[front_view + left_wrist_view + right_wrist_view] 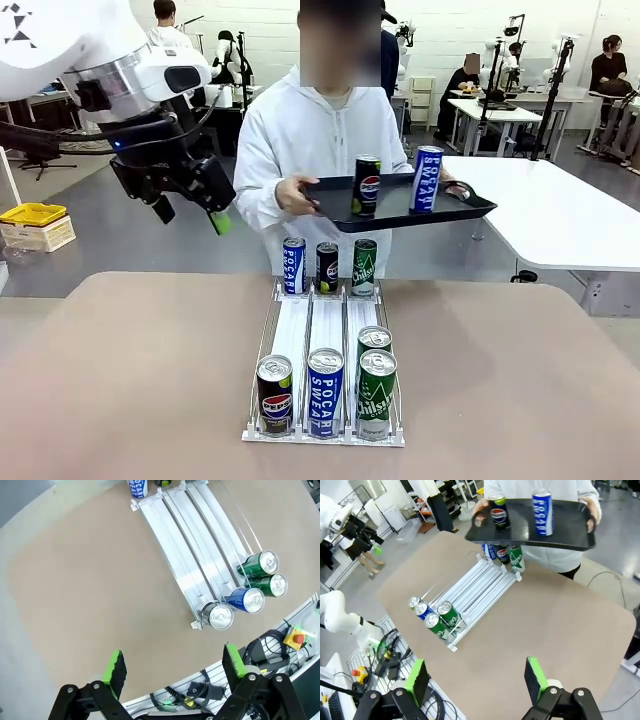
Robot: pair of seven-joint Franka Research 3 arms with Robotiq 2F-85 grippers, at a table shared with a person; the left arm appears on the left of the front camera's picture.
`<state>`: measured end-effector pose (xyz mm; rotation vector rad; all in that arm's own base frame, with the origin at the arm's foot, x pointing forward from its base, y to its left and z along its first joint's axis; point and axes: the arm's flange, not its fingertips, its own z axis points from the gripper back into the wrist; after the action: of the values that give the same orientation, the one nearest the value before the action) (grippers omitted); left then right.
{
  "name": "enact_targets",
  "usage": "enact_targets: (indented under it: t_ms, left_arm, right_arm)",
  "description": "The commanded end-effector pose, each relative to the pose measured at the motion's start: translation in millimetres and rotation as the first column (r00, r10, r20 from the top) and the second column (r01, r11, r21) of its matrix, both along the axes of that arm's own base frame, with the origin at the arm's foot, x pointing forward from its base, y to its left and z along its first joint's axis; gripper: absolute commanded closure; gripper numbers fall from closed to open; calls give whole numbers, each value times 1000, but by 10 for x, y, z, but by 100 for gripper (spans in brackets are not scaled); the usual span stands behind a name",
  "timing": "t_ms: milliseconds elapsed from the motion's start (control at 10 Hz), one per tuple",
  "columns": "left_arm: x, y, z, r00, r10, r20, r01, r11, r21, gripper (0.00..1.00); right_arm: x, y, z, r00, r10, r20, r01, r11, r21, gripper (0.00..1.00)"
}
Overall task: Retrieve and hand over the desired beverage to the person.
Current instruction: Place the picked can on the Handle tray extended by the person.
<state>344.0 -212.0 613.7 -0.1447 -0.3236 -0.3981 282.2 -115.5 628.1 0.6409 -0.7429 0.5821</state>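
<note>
Rack [325, 350] near edge: four cans, labels partly cut by rails. Far end: three cans, bottoms hidden. Left hand [190, 212] released, empty, above worktop [130, 380] near-left part. Right hand [477, 680] released, empty. Person [320, 140] beyond far edge holds tray [400, 205] with two cans.

A brown table [150, 380] with rounded corners is being occupied, about midway between its left and right edges, by a white three-lane can rack [325, 330] running from the near edge toward the far edge. Three cans are being kept upright at the rack's far end [327, 266] and four at its near end [325, 390]. The remaining tabletop is being left bare.
</note>
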Motion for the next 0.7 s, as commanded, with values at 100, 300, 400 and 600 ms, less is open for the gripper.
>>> enact_targets:
  t_ms: [100,300,400,600]
  left_arm:
    - [-22,-57,9,1000,-8,19,8,1000,-1,0]
    - [-22,-57,9,1000,-8,19,8,1000,-1,0]
    - [-22,-57,9,1000,-8,19,8,1000,-1,0]
    - [-22,-57,9,1000,-8,19,8,1000,-1,0]
  right_arm:
    - [17,2,10,1000,18,20,-18,999,26,0]
    - [17,2,10,1000,18,20,-18,999,26,0]
    - [17,2,10,1000,18,20,-18,999,26,0]
    - [17,2,10,1000,18,20,-18,999,26,0]
